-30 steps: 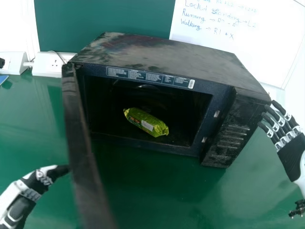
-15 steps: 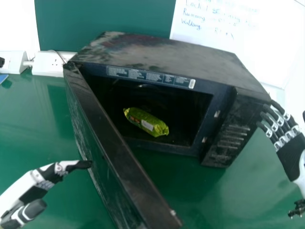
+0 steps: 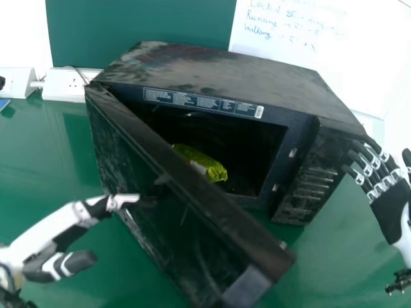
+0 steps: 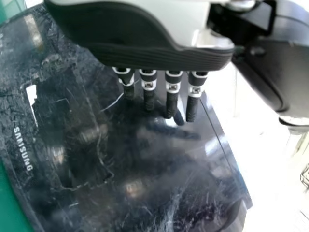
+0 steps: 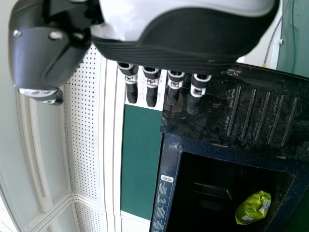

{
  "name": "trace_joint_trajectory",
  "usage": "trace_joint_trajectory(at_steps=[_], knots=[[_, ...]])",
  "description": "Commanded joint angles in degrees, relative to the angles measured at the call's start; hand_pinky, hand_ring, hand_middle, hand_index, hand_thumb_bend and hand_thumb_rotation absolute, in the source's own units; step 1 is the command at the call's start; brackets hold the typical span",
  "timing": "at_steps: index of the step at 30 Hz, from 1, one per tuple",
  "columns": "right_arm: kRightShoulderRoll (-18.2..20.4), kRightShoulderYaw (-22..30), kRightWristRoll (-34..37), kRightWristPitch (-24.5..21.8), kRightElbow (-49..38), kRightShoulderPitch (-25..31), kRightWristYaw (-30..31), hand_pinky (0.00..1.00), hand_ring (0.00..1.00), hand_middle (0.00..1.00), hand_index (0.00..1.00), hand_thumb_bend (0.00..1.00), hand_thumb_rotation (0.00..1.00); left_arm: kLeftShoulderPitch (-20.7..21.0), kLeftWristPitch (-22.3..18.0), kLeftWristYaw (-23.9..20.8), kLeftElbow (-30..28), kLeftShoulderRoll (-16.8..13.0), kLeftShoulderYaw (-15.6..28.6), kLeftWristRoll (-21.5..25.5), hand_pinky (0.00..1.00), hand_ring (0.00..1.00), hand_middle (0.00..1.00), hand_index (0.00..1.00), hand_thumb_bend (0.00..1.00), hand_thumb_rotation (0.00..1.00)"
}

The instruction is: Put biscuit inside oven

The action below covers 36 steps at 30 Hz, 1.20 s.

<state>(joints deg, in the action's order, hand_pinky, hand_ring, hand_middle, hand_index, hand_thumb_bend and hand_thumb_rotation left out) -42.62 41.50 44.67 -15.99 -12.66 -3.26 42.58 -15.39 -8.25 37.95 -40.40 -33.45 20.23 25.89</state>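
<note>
Touching oven door [image 3: 192, 244] w/ open L hand [image 3: 72, 223], R hand [image 3: 390, 206] open nr oven [image 3: 225, 74], biscuit pkt [image 3: 212, 169] inside.

green table [image 3: 48, 160], black oven [image 3: 218, 74] on top, white socket box [image 3: 61, 88] near it

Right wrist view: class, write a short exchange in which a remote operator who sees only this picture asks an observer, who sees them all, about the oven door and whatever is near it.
Operator: I have the green packet inside the oven. How does the door stand?
Observer: From the head view, the door is partly open, swung out from the left side of the opening.
Operator: Is anything near its outer face?
Observer: Yes, the left robot hand, its fingers reaching out straight to that face; I can't be sure that they touch it.
</note>
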Motion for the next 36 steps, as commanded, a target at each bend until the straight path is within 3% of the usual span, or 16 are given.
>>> trace_joint_trajectory(at_steps=[1, 10, 16, 21, 23, 27, 30, 33, 36], knots=[[0.65, 0.07, 0.45, -0.17, -0.61, 0.73, -0.17, 0.92, 0.98, 1.00, 1.00, 0.73, 1.00, 2.08, 1.24, 0.51, 0.81, -1.38, -1.26, -0.62, 0.75, 0.84, 0.86, 0.84, 0.84, 1.00], [0.98, -0.44, 0.38, 0.41, -0.78, 0.73, 0.03, 0.99, 1.00, 1.00, 1.00, 0.75, 1.00, 10.44, 7.21, 2.58, 3.00, -5.03, -3.66, 1.79, 0.75, 0.84, 0.86, 0.84, 0.82, 1.00], [0.96, -0.43, -0.18, 0.87, -0.91, 0.86, 0.05, 0.98, 1.00, 1.00, 1.00, 0.73, 1.00, 14.73, 9.48, 3.73, 5.83, -6.35, -5.71, 0.26, 0.75, 0.84, 0.86, 0.84, 0.82, 1.00], [1.14, -0.33, -0.19, 0.93, -1.27, 1.07, -0.37, 0.91, 0.97, 0.98, 1.00, 0.86, 1.00, 18.92, 10.10, 3.63, 7.67, -6.65, -8.41, -3.01, 0.74, 0.83, 0.86, 0.84, 0.82, 1.00], [1.20, -0.31, -0.08, 0.79, -1.55, 1.17, -0.64, 0.90, 0.97, 0.98, 1.00, 0.90, 1.00, 20.89, 12.93, 3.97, 7.98, -7.46, -9.50, -2.03, 0.74, 0.83, 0.86, 0.84, 0.82, 1.00], [1.35, -0.41, -0.02, 0.83, -1.41, 1.23, -0.59, 0.98, 1.00, 1.00, 1.00, 0.93, 1.00, 25.25, 18.73, 5.93, 9.39, -9.52, -11.78, -0.88, 0.74, 0.83, 0.86, 0.84, 0.82, 1.00], [1.37, -0.57, -0.08, 0.90, -1.37, 1.20, -0.49, 0.98, 1.00, 1.00, 1.00, 0.93, 1.00, 28.84, 16.20, 8.25, 13.65, -7.70, -14.42, -1.89, 0.74, 0.83, 0.85, 0.84, 0.82, 1.00], [1.55, -0.64, -0.23, 0.87, -1.70, 1.26, -0.90, 0.98, 1.00, 1.00, 1.00, 0.99, 1.00, 32.01, 16.76, 9.47, 15.13, -7.03, -16.45, -1.81, 0.73, 0.83, 0.85, 0.83, 0.83, 1.00], [1.94, -0.78, -0.29, 1.21, -1.84, 1.28, -0.98, 1.00, 1.00, 1.00, 1.00, 0.90, 1.00, 34.74, 15.73, 10.61, 18.13, -4.32, -17.66, -0.71, 0.73, 0.82, 0.85, 0.83, 0.83, 1.00]])
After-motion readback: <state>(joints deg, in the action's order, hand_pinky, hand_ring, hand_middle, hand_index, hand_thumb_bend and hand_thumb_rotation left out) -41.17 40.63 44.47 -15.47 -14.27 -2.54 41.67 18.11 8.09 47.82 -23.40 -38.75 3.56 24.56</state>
